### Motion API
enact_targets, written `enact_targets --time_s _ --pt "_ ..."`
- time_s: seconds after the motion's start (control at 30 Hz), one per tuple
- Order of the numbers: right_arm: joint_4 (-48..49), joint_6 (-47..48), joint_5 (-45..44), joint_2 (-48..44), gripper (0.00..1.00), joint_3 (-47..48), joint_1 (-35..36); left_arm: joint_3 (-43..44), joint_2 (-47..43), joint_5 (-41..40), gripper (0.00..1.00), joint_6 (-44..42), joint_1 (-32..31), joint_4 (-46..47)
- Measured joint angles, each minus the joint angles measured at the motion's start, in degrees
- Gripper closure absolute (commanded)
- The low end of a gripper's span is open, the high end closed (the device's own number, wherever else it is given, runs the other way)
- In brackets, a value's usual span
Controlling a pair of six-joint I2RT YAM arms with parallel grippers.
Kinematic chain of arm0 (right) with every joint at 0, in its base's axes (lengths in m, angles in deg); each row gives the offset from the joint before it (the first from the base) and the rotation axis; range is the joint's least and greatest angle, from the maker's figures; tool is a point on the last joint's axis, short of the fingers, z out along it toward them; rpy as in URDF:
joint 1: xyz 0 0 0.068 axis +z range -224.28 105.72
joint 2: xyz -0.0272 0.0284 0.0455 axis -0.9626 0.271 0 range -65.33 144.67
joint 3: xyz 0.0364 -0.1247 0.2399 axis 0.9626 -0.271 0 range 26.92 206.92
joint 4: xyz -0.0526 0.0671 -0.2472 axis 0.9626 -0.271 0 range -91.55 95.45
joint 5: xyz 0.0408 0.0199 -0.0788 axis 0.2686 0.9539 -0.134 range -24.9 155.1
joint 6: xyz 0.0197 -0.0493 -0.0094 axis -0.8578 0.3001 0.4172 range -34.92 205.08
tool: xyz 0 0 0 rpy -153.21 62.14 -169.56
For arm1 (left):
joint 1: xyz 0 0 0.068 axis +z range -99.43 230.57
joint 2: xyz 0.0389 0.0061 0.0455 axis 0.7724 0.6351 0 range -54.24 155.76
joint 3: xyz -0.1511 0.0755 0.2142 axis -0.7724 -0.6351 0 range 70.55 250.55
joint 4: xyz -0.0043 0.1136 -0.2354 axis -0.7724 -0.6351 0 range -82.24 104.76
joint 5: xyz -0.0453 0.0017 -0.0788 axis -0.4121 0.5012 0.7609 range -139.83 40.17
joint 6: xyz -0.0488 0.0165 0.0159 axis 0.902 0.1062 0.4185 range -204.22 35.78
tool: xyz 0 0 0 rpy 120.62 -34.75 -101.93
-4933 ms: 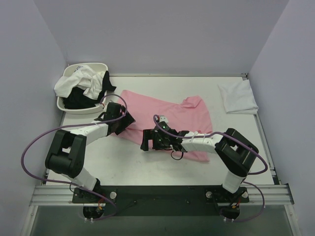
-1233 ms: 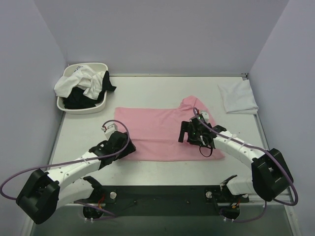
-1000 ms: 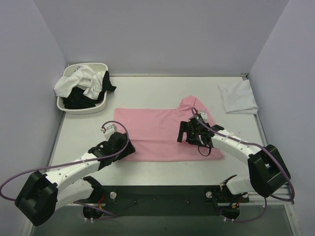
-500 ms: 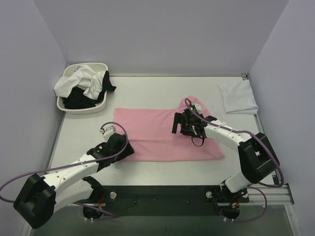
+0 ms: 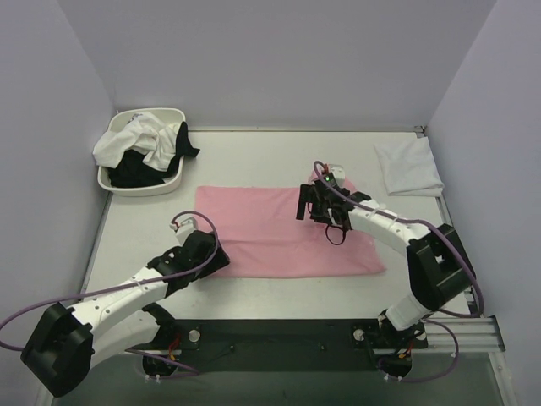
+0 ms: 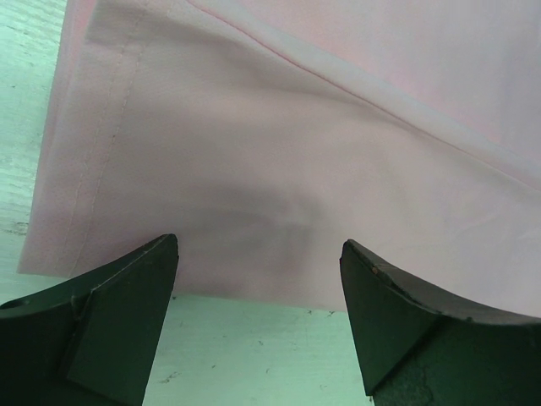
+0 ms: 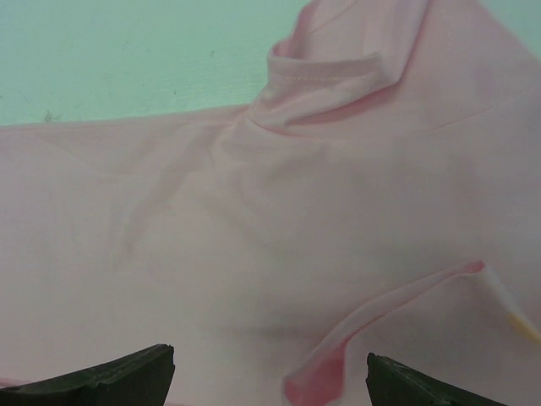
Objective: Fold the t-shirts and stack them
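The pink t-shirt (image 5: 270, 233) was skewed and bunched a few seconds ago. Now it lies pulled out into a flat rectangle in the middle of the tabletop (image 5: 279, 156), so I judge the spreading step is about done.

In the last second my right claw (image 5: 306, 203) has slid from the shirt's right middle toward its far right part. It hangs with jaws apart just short of the far sleeve, where a loose fold of cloth (image 7: 380, 313) is turned up. My left claw (image 5: 209, 256) has eased back to the near left corner, also spread wide and holding nothing, with the hem between its fingers.

The near side is already folded over the shirt. More t-shirts (image 5: 139, 144) wait in the basin (image 5: 106, 179) at far left, and a folded white t-shirt (image 5: 408, 167) lies at far right.
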Motion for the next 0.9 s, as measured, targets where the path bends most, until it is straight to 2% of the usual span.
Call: enact_targets --time_s 0.2,0.4,0.67,0.9 --pt "-3.04 2.54 -7.48 -16.39 0.00 -4.48 -0.11 1.11 -4.63 -2.01 0.08 -0.76 -0.31 -5.66" --pt "-8.09 2.54 -9.01 -28.41 0.00 -7.15 -0.09 9.49 -6.62 -2.60 0.08 -3.54 -0.33 -10.27" --pt "-14.01 -1.60 -6.82 -28.83 0.00 -18.32 -0.04 15.85 6.01 -3.52 0.09 -7.76 -0.37 -8.98" --pt "-13.92 -3.34 -6.54 -29.00 0.01 -20.26 -0.04 15.82 13.05 -4.63 0.08 -9.70 -0.55 -7.48"
